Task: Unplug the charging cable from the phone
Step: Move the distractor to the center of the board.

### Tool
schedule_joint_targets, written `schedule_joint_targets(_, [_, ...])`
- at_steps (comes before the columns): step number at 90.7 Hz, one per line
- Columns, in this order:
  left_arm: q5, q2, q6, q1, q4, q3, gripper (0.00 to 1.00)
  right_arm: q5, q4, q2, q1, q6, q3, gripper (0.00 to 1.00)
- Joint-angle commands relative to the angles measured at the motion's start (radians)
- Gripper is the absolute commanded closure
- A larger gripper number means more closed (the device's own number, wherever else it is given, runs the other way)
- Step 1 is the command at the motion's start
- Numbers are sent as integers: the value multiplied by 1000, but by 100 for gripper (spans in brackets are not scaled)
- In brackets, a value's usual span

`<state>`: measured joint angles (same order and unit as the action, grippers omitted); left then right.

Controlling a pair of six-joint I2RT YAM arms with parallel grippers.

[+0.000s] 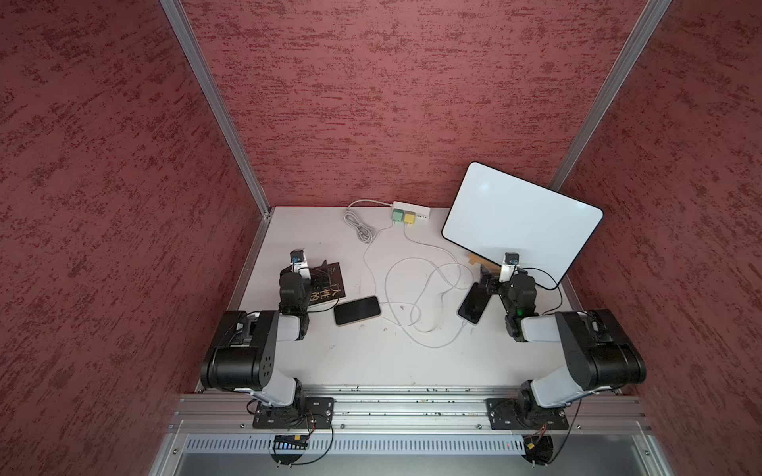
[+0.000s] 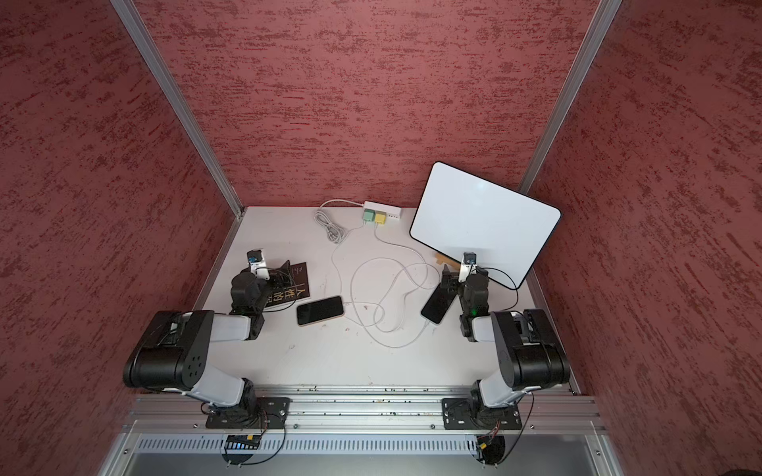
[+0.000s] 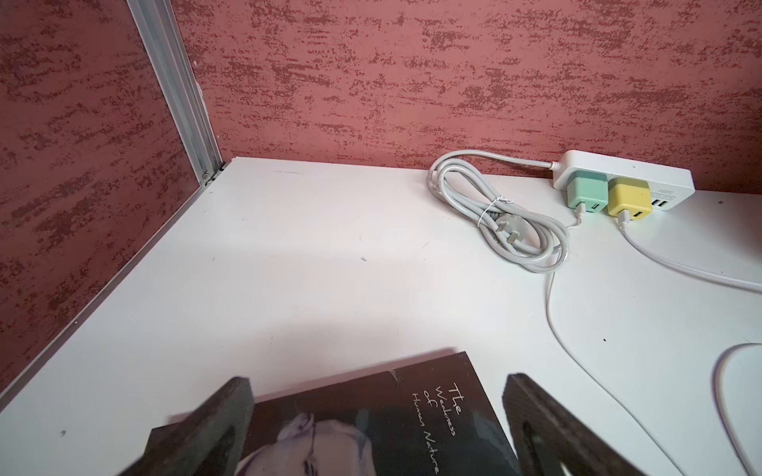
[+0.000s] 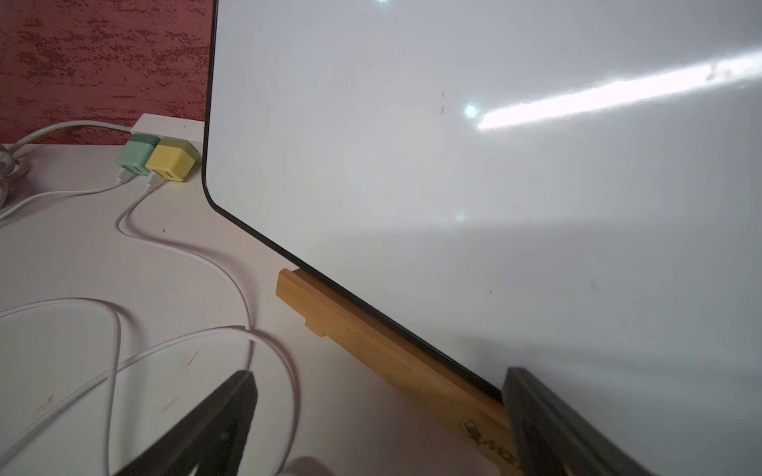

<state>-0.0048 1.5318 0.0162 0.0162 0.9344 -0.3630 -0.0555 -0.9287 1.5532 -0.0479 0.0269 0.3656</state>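
Centre phone [image 1: 356, 310] only in top views, book's English title readable only at left wrist

You see a black phone [image 1: 356, 310] lying flat, screen up, centre; second phone [image 1: 473, 305] right of it; white cables [image 1: 433, 345] plugged into both.

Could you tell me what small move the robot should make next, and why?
Probably pull the right hand toward the plug at the near end of the phone beside it: the hand is open and empty, and the plug is in.
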Motion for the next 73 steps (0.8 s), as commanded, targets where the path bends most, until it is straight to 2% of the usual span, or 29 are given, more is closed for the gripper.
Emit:
schedule_joint_targets(1, [5,-3,12,-4,-8,-4,0,10,5,-5,9,4,16,1])
schedule_joint_targets(73, [42,-3,3,15,-26,-13,0,0,-1,-8,8,3,13,1])
